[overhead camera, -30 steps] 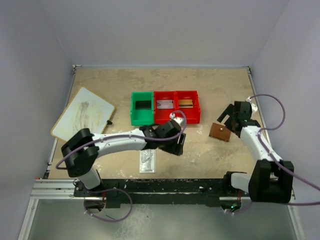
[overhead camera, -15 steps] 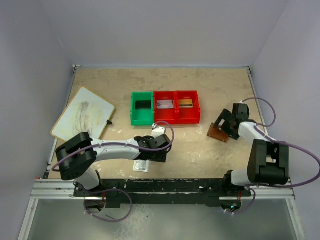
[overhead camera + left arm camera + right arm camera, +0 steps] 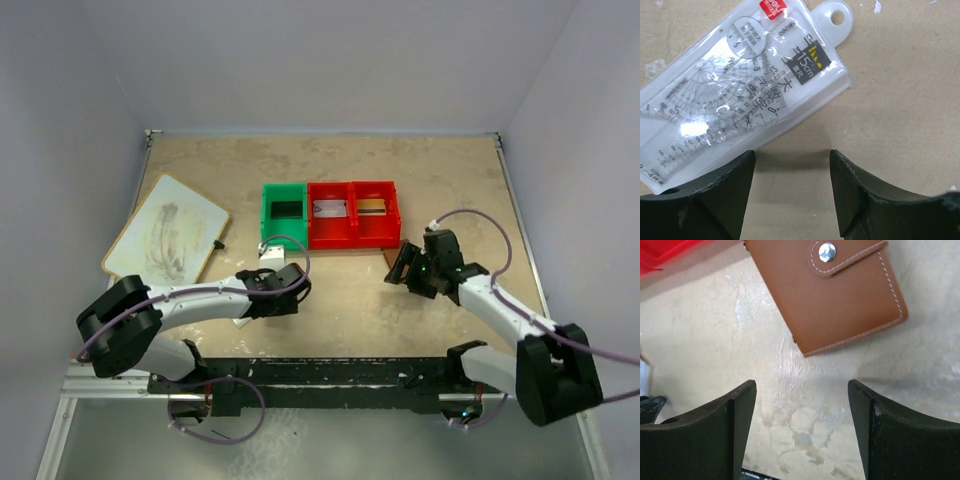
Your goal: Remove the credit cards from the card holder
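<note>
The card holder (image 3: 832, 295) lies flat on the table (image 3: 805, 385). It is closed, and its flap is shut with a silver stud (image 3: 827, 252). It is just beside the near right corner of the red bins (image 3: 353, 213); I cannot tell if they touch. In the top view the right arm covers most of it, and only a brown edge shows.

The right gripper (image 3: 802, 427) hangs low over the table, on the near side of the holder. Its fingers (image 3: 735, 435) are spread wide, with only bare table between them. The holder is beyond the fingertips, not between them.

The left gripper (image 3: 792, 192) is low over the front part of the table, well apart from the holder. Its fingers (image 3: 715, 200) are also spread and hold nothing. Just beyond them lies a clear pack (image 3: 740, 95) with rulers and a protractor inside, lying slantwise in the wrist view. One fingertip is very near its edge, but I cannot tell if it touches.

A green bin (image 3: 284, 215) stands against the left side of the red bins. A white board (image 3: 165, 228) lies on the left part of the table.
</note>
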